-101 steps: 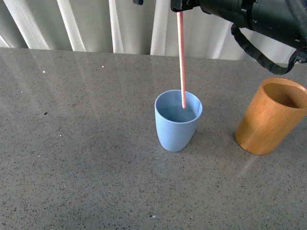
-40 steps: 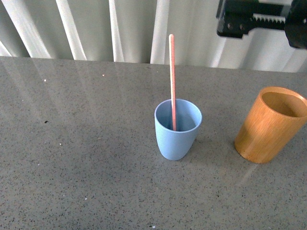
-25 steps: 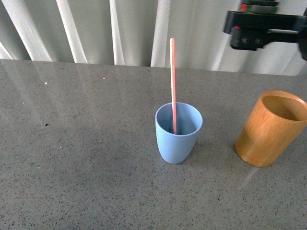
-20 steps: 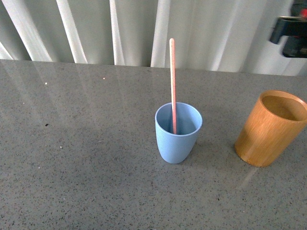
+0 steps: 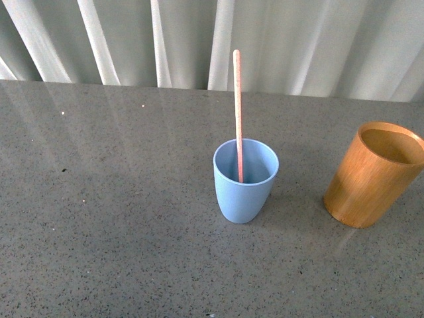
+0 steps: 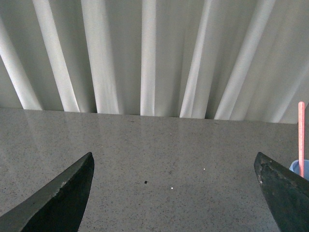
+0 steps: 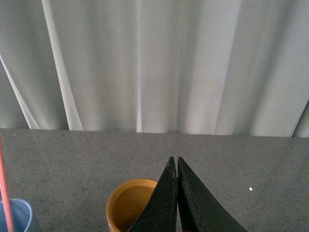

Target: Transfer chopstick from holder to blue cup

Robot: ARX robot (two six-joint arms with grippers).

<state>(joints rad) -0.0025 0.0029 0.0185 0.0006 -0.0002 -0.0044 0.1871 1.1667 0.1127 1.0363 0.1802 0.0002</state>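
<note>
Standing in the blue cup (image 5: pixel 245 182), the chopstick (image 5: pixel 237 112) leans on its rim; a knock could topple both. Left gripper (image 6: pixel 174 193) gapes wide, right gripper (image 7: pixel 176 193) is pinched empty above the holder (image 7: pixel 130 205).

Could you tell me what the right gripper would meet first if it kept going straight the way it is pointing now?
Probably the holder: the shut right gripper points just past its rim, though depth is unclear and it might pass above.

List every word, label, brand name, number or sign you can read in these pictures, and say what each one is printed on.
None: no view shows any readable text.
The blue cup, the wooden holder and the chopstick are plain.
The table, the curtain and both grippers, left and right, bear no lettering either.
</note>
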